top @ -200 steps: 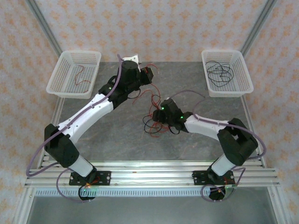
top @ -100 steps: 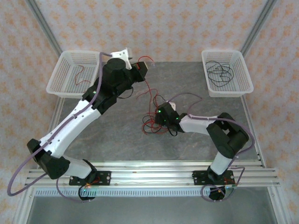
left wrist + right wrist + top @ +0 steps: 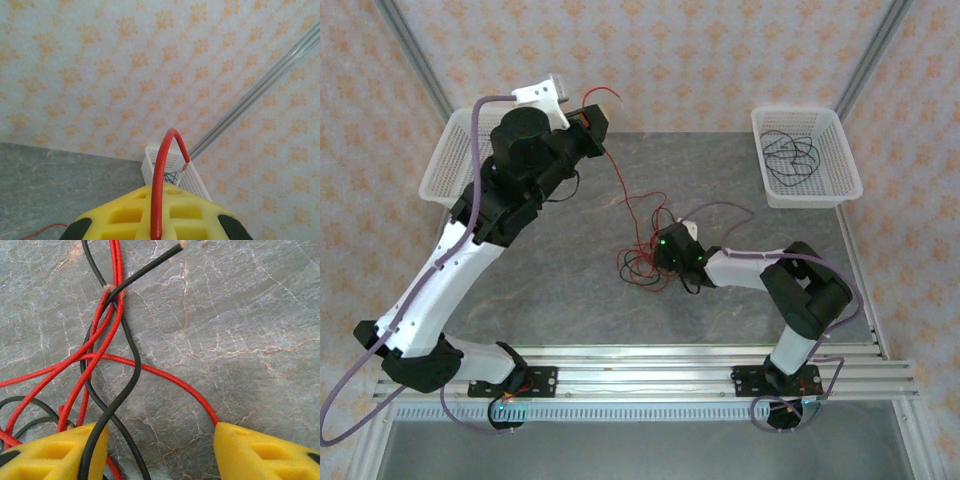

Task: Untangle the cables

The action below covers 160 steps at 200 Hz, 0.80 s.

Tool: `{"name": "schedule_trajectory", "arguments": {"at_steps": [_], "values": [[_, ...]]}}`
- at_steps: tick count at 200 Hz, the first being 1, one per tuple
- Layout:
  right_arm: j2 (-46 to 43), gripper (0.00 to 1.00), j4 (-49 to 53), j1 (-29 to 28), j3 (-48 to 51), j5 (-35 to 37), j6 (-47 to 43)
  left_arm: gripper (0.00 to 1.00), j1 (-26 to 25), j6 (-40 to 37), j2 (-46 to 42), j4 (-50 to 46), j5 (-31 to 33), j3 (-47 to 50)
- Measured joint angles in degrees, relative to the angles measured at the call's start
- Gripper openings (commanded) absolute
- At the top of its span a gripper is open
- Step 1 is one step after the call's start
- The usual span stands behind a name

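A tangle of red and black cables (image 3: 638, 264) lies mid-table. My left gripper (image 3: 601, 120) is raised at the back left, shut on a red cable (image 3: 618, 180) that stretches from it down to the tangle. In the left wrist view that red cable (image 3: 159, 190) runs up between the closed yellow fingers (image 3: 200, 220) and arcs over, bare end showing. My right gripper (image 3: 658, 262) sits low at the tangle's right edge. In the right wrist view it (image 3: 160, 455) is open, with a black cable crossing over its left finger (image 3: 55, 455) and red cables passing beneath it.
A white basket (image 3: 809, 185) at the back right holds black cables (image 3: 790, 152); the same basket (image 3: 172, 162) appears beyond the left fingers. Another white basket (image 3: 442, 170) stands at the back left, partly behind the left arm. The grey table (image 3: 570, 290) has a metal rail along its near edge.
My left arm has lifted and swung back-left with the red cable, drawing it taut out of the tangle. My right gripper has stayed at the tangle.
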State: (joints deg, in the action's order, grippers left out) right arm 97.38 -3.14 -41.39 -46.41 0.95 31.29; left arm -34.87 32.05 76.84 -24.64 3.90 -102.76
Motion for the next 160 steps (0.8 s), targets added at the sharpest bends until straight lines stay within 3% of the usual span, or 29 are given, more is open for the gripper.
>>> {"name": "schedule_trajectory", "arguments": {"at_steps": [84,125,160], "values": [[-0.76,0.59,-4.59,-0.33,2.86,0.81,0.02,0.0,0.0,-3.21,0.92,-5.64,2.86,-13.81],[-2.19,0.64,-4.61,-0.35,3.85,0.28,-0.04,0.0,0.22,-7.23,2.23,-7.58,9.46,-18.51],[-6.91,0.69,0.48,-0.98,4.72,-0.92,-0.9,0.0,7.28,-10.88,2.99,-7.96,13.73,-19.69]]}}
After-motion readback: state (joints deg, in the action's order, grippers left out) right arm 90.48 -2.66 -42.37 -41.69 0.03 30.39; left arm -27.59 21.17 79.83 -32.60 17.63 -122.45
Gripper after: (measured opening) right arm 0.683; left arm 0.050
